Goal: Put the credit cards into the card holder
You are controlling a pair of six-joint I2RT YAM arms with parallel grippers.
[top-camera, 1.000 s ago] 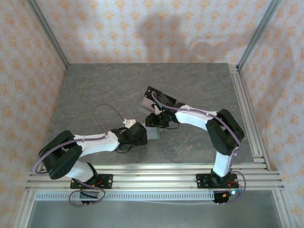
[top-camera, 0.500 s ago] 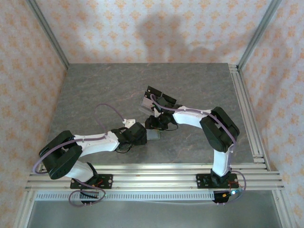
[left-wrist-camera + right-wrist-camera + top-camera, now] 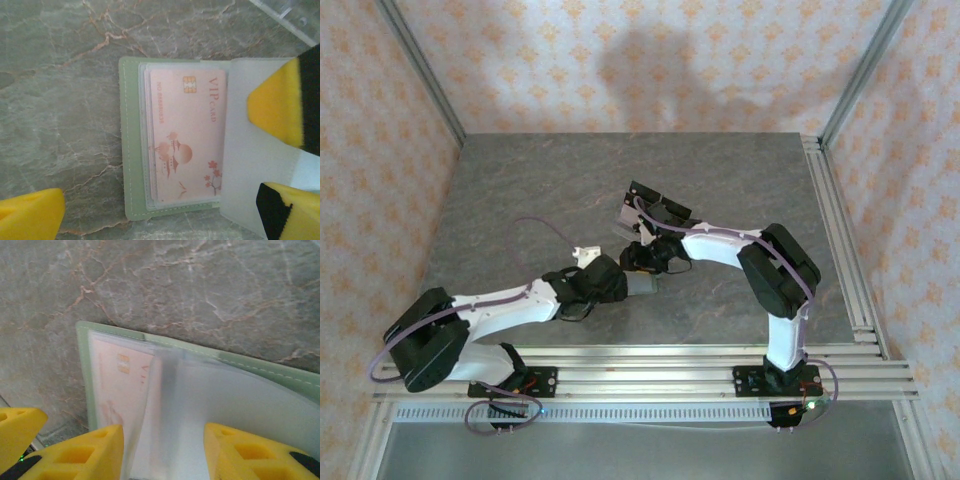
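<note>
One pale-pink stiff plastic card [image 3: 187,145] sleeved in soft sage-green wallet [image 3: 131,150]: likely light, slick; pinch its edges. Left gripper [image 3: 160,200] wide open; right gripper [image 3: 162,450] half-open astride clear leaf [image 3: 200,400].

Sage-green card holder [image 3: 129,150] lies open, flat on marbled surface [image 3: 60,75] — pink VIP credit card [image 3: 187,135] inside clear pocket.

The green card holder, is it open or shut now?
Open. The card holder lies spread on the table, a pink VIP card showing inside.
</note>
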